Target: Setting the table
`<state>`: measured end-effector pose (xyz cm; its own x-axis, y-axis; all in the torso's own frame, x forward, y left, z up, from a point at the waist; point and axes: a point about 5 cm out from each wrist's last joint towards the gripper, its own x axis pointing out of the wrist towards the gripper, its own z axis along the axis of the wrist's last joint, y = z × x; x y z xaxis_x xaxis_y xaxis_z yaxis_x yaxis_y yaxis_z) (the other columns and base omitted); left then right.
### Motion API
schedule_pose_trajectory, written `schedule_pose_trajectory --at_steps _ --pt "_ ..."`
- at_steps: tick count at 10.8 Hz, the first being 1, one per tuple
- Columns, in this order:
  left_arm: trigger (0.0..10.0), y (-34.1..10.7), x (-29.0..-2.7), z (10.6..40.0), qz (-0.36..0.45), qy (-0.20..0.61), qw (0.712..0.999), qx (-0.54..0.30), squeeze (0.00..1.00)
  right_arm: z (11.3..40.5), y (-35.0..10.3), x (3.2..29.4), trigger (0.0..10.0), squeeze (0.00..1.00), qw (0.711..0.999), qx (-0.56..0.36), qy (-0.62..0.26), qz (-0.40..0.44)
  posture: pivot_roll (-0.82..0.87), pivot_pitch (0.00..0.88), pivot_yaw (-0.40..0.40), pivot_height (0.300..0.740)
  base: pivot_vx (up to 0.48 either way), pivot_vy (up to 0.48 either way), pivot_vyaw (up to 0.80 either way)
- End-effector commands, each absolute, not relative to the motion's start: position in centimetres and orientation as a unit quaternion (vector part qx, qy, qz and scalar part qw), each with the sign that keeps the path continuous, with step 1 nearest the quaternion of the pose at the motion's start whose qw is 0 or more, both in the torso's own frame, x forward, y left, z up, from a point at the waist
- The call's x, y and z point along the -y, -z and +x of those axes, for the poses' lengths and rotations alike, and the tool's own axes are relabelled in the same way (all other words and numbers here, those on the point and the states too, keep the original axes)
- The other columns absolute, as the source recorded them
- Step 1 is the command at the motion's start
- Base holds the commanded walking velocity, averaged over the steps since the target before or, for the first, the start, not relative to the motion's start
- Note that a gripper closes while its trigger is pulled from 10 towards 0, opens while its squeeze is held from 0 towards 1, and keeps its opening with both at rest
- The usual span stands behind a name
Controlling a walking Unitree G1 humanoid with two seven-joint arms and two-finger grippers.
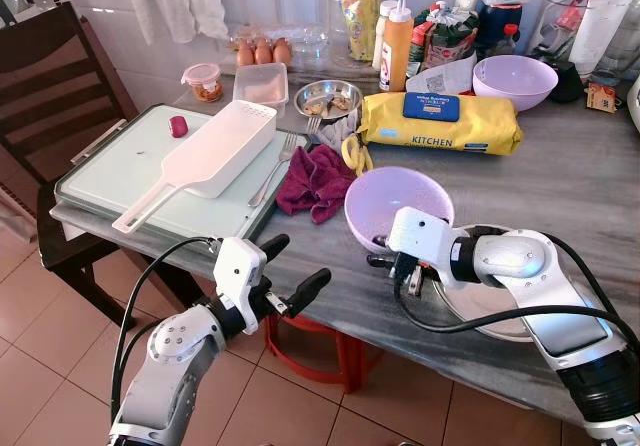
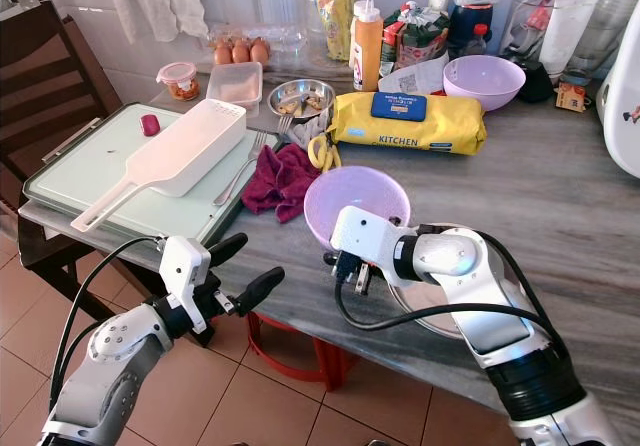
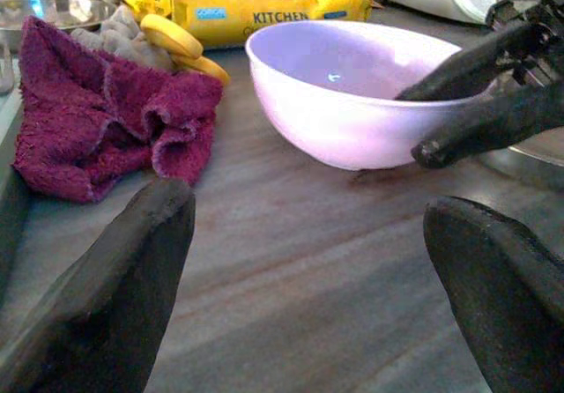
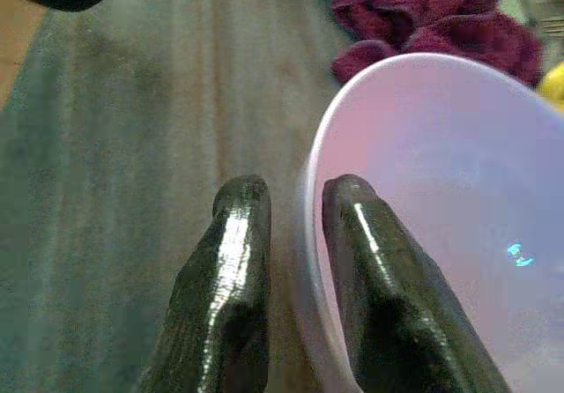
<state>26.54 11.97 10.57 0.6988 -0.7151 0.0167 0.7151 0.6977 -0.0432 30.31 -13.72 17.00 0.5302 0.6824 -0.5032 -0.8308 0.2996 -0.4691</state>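
— Where is the pink bowl [image 1: 397,204] right now?

— Near the front edge of the grey table [image 1: 590,186], just beside the crumpled maroon cloth [image 1: 316,181], with a metal plate [image 1: 487,311] close on its other side. It looks tipped toward the robot; I can't tell whether its base is touching the table.

— How will it handle?

— My guess is thin, light plastic: stiff enough to carry by the rim, smooth enough to slip or swing if pinched at only one spot. The wall is the only place to take hold, one finger inside and one outside, low on the rim.

— And the right gripper [image 4: 295,212]?

— That is exactly its position. Its jaws are partly open around the bowl's near rim, the gap between them clearly wider than the wall; one finger [image 4: 231,270] lies outside, the other inside.

— The left gripper [image 1: 295,266]?

— It hovers off the table's front edge, pointing at the bowl. Its jaws are spread wide, released, holding and touching nothing.

— Risk?

— A single-edge grip could let the bowl tilt further.
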Motion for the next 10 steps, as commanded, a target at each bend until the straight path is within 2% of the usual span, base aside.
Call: schedule_pose_trajectory --at_steps 1,7,9,10 --pt "10.0 -10.3 -12.2 26.6 -0.017 0.385 0.923 -0.008 0.0 30.4 -17.8 13.3 10.0 1.0 0.801 -0.084 -0.469 -0.361 -0.1 0.075 0.092 0.74 0.0 0.0 0.0" --pt "10.0 -10.3 -12.1 26.8 -0.017 0.386 0.922 -0.007 0.0 32.2 -22.0 12.7 10.0 1.0 0.86 0.021 -0.41 -0.304 -0.1 0.071 0.094 0.74 0.0 0.0 0.0" --pt "10.0 -10.3 -12.0 26.9 -0.017 0.386 0.922 -0.006 0.0 32.4 -22.5 12.7 10.0 1.0 0.866 0.044 -0.398 -0.299 -0.1 0.069 0.092 0.74 0.0 0.0 0.0" --pt "10.0 -10.3 -12.0 26.9 -0.018 0.385 0.923 -0.005 0.0 32.6 -23.4 13.1 10.0 1.0 0.882 0.085 -0.355 -0.299 -0.1 0.07 0.09 0.74 0.0 0.0 0.0"
